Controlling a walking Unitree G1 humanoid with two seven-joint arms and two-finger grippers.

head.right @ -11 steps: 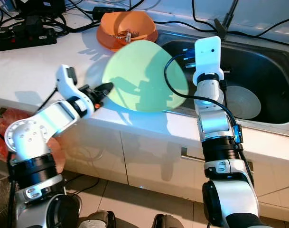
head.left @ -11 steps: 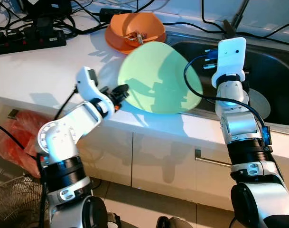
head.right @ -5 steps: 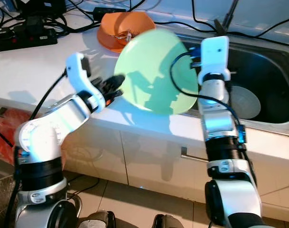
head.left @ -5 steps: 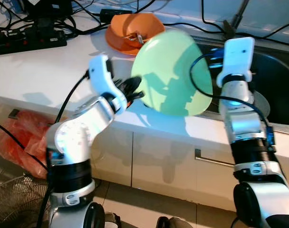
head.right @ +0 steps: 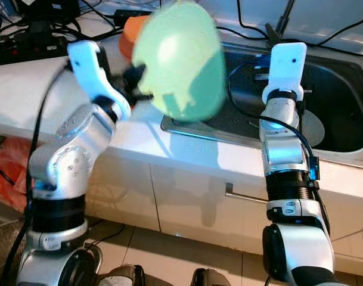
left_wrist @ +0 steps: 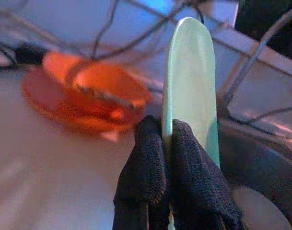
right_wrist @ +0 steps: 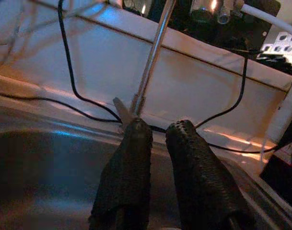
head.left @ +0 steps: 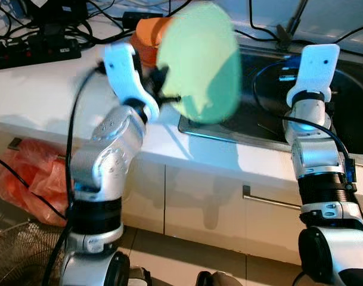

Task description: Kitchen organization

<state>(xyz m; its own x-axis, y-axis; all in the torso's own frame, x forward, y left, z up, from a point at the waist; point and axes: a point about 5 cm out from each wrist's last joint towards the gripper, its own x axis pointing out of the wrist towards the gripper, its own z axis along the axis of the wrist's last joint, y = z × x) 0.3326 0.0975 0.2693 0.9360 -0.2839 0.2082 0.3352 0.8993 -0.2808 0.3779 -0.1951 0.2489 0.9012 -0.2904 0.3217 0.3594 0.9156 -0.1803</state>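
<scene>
The left gripper [left_wrist: 167, 143] pinches the green plate [head.left: 199, 62] by its rim, lifted on edge just beside the sink [head.left: 348, 101], so placing it seemingly remains, with the right gripper [right_wrist: 157, 139] slightly parted above the sink

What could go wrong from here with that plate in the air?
The left gripper pinches only the rim of the round light green plate, held on edge above the counter; it could slip and drop. The orange bowl sits close behind and could get clipped. The right gripper hovers over the steel sink, possibly in the plate's way.
</scene>
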